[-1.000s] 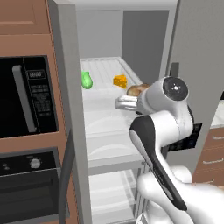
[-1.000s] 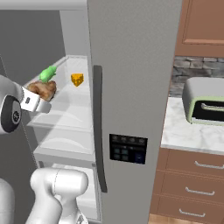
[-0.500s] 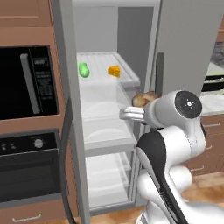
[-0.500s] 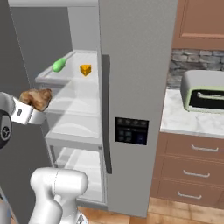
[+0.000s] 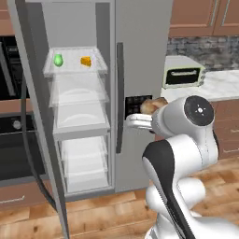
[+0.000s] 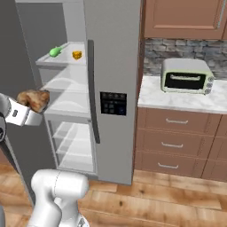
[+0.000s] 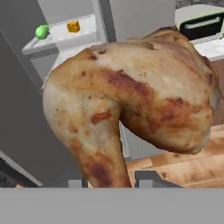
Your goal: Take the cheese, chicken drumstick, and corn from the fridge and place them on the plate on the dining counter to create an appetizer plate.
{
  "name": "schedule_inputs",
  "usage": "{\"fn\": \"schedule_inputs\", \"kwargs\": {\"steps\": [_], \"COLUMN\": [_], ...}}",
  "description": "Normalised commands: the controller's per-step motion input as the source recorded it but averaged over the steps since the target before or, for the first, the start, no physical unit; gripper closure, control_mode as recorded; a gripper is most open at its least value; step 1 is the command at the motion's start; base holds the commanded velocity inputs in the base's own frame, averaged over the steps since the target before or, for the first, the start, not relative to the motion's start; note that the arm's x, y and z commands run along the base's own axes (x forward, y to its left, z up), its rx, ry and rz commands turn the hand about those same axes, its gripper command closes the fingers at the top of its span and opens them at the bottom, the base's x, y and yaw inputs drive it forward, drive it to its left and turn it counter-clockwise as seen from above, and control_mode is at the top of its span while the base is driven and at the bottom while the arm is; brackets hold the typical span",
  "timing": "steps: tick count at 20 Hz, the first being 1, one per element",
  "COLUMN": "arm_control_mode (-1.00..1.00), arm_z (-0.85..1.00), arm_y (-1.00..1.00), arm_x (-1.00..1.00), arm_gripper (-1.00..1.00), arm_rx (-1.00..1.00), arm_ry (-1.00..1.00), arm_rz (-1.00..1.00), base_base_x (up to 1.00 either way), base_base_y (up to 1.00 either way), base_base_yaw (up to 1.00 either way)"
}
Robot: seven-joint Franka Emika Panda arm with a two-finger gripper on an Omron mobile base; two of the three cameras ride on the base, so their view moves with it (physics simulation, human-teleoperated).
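Observation:
My gripper [image 5: 145, 115] is shut on the brown roasted chicken drumstick [image 5: 152, 105], holding it in the air outside the fridge [image 5: 142, 51], in front of its closed right door. From the right base the drumstick [image 6: 34, 99] hangs at the left edge, level with the middle shelves. In the hand view the drumstick [image 7: 131, 96] covers most of the picture above the gripper [image 7: 111, 180]. The green corn [image 5: 58, 60] and the yellow cheese [image 5: 86, 61] lie side by side on the fridge's top glass shelf. The plate and the dining counter are out of view.
The fridge's left door [image 5: 35, 102] stands open toward me. A black built-in oven [image 5: 9, 135] is left of it. A pale toaster oven [image 6: 185, 75] sits on the marble wall counter [image 6: 177, 101] over brown drawers, right of the fridge. Wood floor lies below.
The whole picture has shifted: the base has backed away from the fridge and swung right. The drumstick, held in the gripper, has come out of the fridge with the arm.

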Motion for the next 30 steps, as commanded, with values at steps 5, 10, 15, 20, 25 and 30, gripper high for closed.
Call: {"fn": "schedule_inputs", "kwargs": {"steps": [5, 10, 15, 20, 25, 30], "arm_control_mode": [1.00, 1.00, 1.00, 1.00, 1.00, 1.00], "arm_z": [0.00, 0.00, 0.00, 0.00, 0.00, 0.00], "arm_y": [0.00, 0.00, 0.00, 0.00, 0.00, 0.00], "arm_x": [0.00, 0.00, 0.00, 0.00, 0.00, 0.00], "arm_gripper": [1.00, 1.00, 1.00, 1.00, 1.00, 1.00], "arm_rx": [0.00, 0.00, 0.00, 0.00, 0.00, 0.00], "arm_ry": [0.00, 0.00, 0.00, 0.00, 0.00, 0.00], "arm_rz": [0.00, 0.00, 0.00, 0.00, 0.00, 0.00], "base_base_x": [-0.51, -0.07, 0.00, -0.11, -0.02, 0.00], "base_base_y": [-1.00, -0.93, -0.56, -0.40, -0.33, -0.34], "base_base_yaw": [-0.08, -0.15, -0.28, -0.41, -0.51, -0.57]}}
